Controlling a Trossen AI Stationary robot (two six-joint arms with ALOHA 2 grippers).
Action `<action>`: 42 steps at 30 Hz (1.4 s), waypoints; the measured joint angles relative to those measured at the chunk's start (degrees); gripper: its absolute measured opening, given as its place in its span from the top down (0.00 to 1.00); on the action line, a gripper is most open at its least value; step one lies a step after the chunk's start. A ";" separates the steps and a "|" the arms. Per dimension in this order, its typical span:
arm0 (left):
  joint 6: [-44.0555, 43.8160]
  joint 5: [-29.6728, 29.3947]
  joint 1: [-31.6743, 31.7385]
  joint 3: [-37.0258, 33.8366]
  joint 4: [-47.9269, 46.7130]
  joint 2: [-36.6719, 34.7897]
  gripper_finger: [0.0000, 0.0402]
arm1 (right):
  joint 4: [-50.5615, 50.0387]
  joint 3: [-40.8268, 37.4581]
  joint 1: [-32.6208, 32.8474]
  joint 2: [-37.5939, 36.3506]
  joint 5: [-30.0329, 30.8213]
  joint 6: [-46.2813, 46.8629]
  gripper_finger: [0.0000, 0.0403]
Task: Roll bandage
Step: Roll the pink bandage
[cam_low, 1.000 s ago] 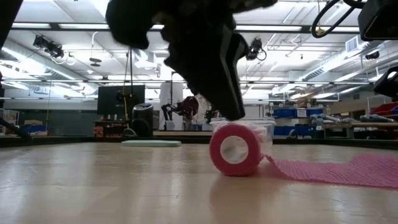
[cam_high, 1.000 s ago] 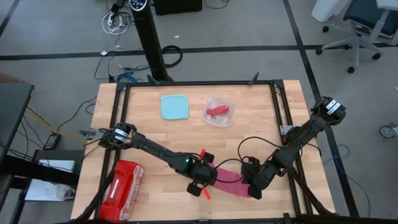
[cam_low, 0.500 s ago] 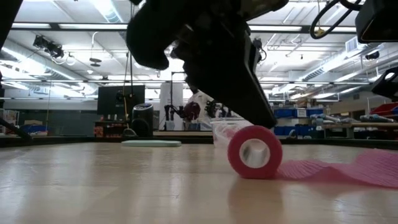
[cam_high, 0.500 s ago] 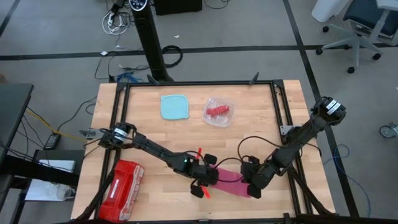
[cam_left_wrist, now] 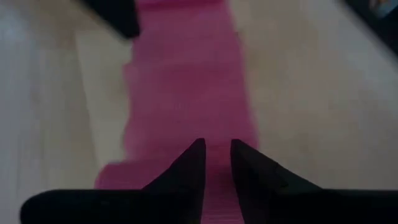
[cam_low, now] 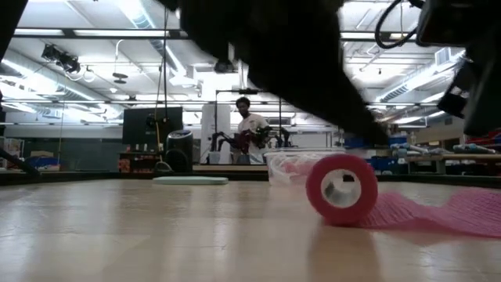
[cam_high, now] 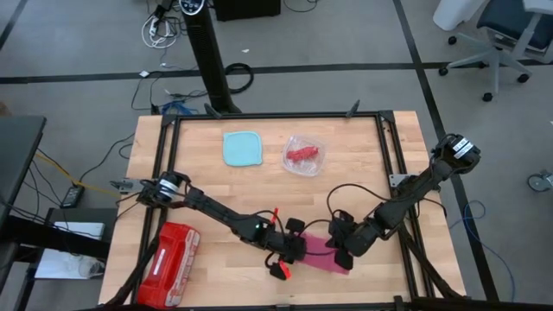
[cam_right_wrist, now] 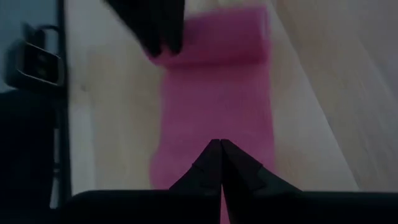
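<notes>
On the near edge of the wooden table (cam_high: 363,181), the pink bandage (cam_low: 342,189) sits partly rolled, its loose tail lying flat toward the right gripper (cam_high: 343,257), whose closed fingers hover above the strip. The left gripper (cam_high: 289,252) hovers over the roll with its fingers (cam_left_wrist: 194,165) slightly parted above the fabric, gripping nothing visible. Farther back lie a light blue lid (cam_high: 243,148) and a clear container (cam_high: 304,155); at the near left corner is a red case (cam_high: 170,264).

Grey floor (cam_high: 346,43) with dark seams; office chair (cam_high: 497,34) at far right. Ceiling strip lights (cam_low: 102,35); 1 person (cam_low: 249,129) standing behind.
</notes>
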 joint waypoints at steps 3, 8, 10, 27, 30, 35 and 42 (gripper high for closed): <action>-0.45 0.81 -0.94 3.74 -4.35 -0.09 0.80 | 1.64 0.00 -0.83 0.00 0.00 -2.13 0.99; 1.07 -1.33 -1.77 9.99 -17.46 -0.24 0.80 | 1.44 0.00 -1.51 0.00 0.00 -2.87 0.99; 2.04 -3.79 -1.85 11.16 -23.13 -0.27 0.80 | 1.46 0.00 -1.53 0.00 -1.12 -2.66 0.99; 7.41 -8.14 -1.26 4.44 -14.07 -0.05 0.80 | -8.38 0.00 3.83 0.00 -12.52 4.98 1.00; 6.90 -7.90 -1.26 3.50 -11.86 0.57 0.80 | -11.51 0.00 4.26 0.01 -12.50 5.54 0.99; 6.82 -7.62 -1.38 2.28 -5.55 1.73 0.80 | -13.60 0.00 4.22 0.22 -12.09 6.14 0.99; 6.47 -7.38 -1.91 2.18 2.59 4.03 0.80 | -13.27 0.00 4.09 0.22 -11.25 5.52 0.99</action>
